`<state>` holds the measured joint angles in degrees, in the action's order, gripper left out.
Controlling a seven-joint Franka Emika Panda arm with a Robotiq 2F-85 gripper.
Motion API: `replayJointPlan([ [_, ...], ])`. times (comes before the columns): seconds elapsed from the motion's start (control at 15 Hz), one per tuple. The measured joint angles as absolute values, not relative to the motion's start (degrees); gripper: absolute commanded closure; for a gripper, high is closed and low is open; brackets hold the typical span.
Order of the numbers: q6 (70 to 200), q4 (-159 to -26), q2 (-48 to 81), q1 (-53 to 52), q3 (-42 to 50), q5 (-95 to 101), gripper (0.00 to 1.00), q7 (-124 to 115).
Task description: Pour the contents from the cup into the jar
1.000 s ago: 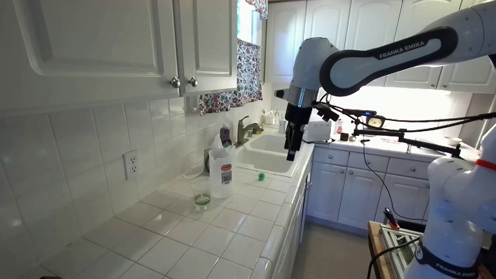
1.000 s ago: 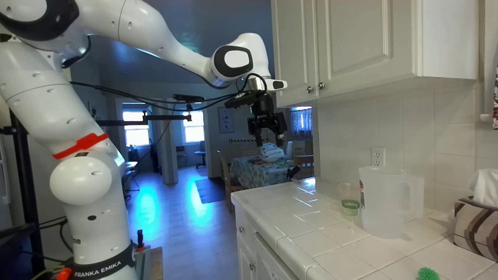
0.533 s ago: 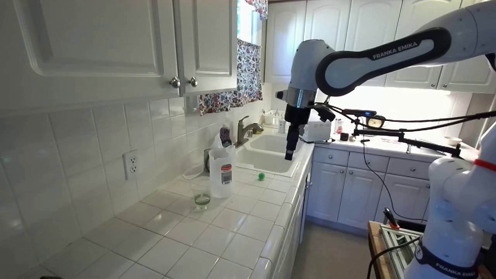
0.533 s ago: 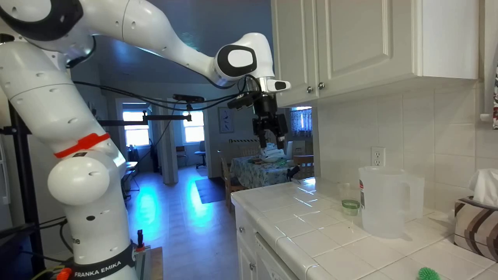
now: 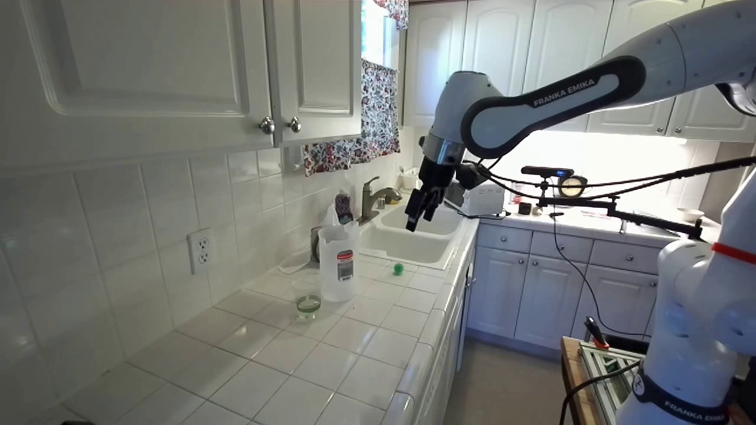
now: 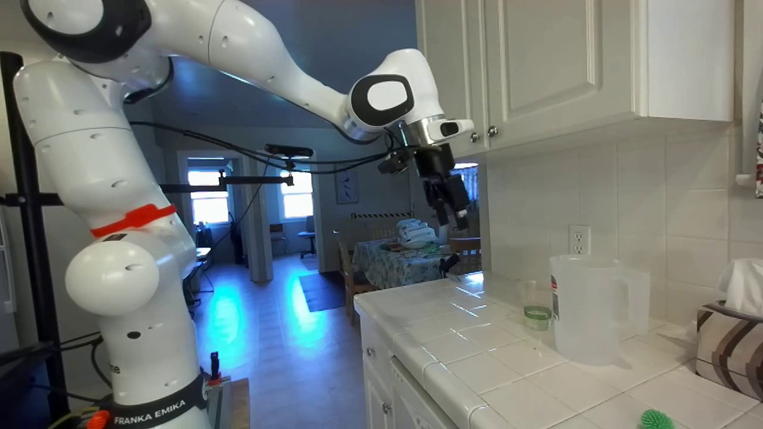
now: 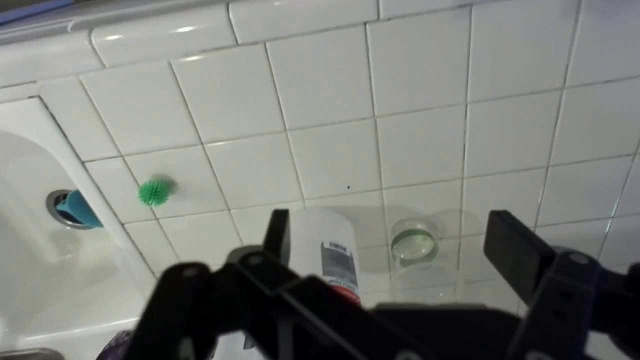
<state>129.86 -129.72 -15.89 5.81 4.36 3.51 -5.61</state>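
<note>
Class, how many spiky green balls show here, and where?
1: the green ball lies on the tiled counter, near the sink. Another might be hidden behind the jar.

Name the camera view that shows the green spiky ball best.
The wrist view: the green spiky ball shows whole there, its spikes plain to see. In an exterior view the ball is whole but tiny; in an exterior view the ball is cut off by the picture's bottom edge.

Green-ringed cup [image 5: 308, 303], whitish jar [image 5: 338, 265]
</note>
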Motion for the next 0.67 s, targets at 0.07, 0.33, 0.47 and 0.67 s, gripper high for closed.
replayJointPlan([
  [0.07,132.55,-129.75,-14.93,6.57,4.42,4.17,0.00,-6.42],
  [0.33,139.18,-129.78,-10.97,8.73,5.56,4.98,0.00,-6.97],
  [0.47,140.81,-129.78,-9.51,9.41,6.41,4.98,0.00,-6.97],
  [0.67,141.45,-129.77,-8.86,9.83,7.04,4.98,0.00,-6.97],
])
